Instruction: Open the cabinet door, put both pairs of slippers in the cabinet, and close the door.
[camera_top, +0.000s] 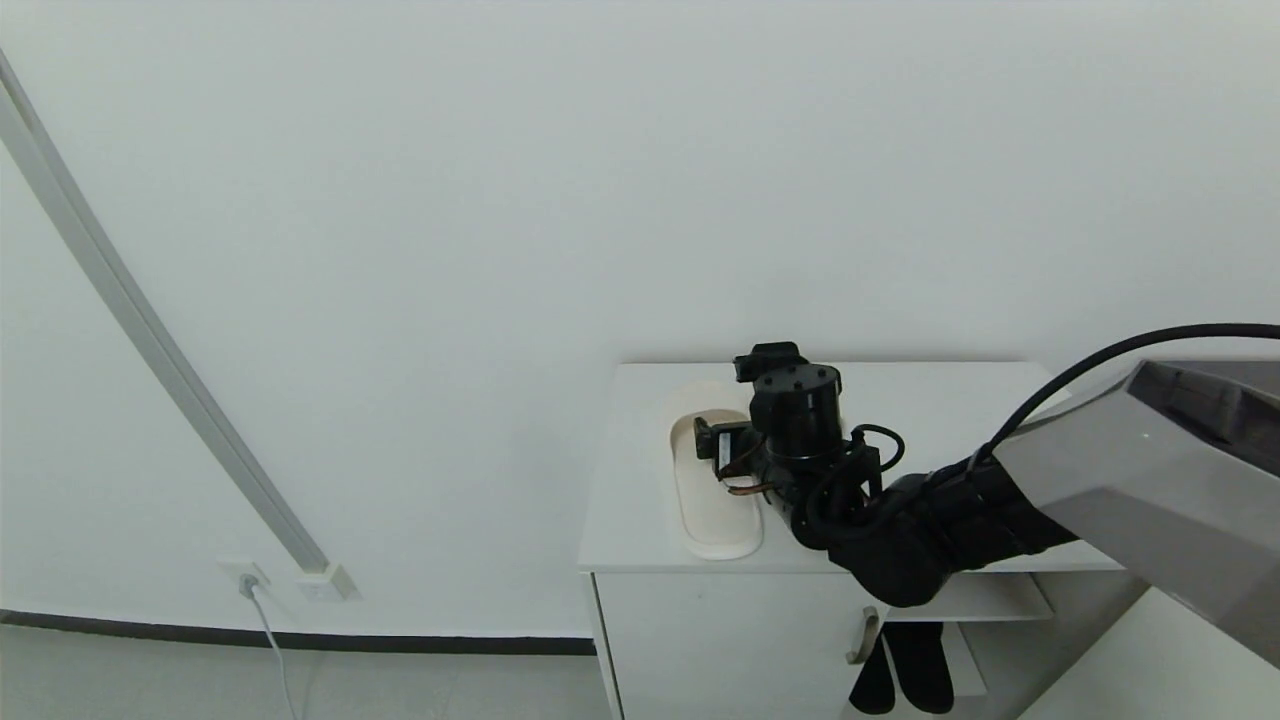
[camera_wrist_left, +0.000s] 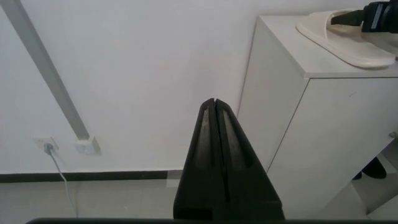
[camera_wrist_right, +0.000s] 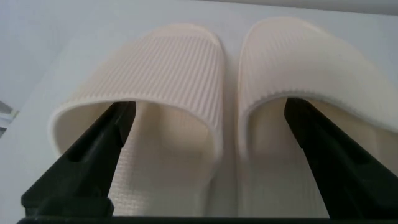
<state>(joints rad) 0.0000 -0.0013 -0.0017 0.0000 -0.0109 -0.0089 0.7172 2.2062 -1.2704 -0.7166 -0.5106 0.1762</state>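
Observation:
A pair of cream slippers (camera_top: 712, 500) (camera_wrist_right: 186, 81) lies side by side on top of the white cabinet (camera_top: 640, 520), near its left edge. My right gripper (camera_top: 735, 455) (camera_wrist_right: 227, 155) is open over them, with one finger inside each slipper's strap opening and the two inner walls between the fingers. A black pair of slippers (camera_top: 905, 670) shows in the cabinet's open right compartment, below a shelf (camera_top: 990, 600). My left gripper (camera_wrist_left: 215, 106) is shut on nothing and hangs low to the left of the cabinet (camera_wrist_left: 292, 124), facing the wall.
The left cabinet door (camera_top: 730, 650) is closed, with a handle (camera_top: 862, 635) at its right edge. A white panel (camera_top: 1150, 660) stands at the lower right. A slanted rail (camera_top: 150, 330) and a wall socket with a cable (camera_top: 245, 578) are on the wall to the left.

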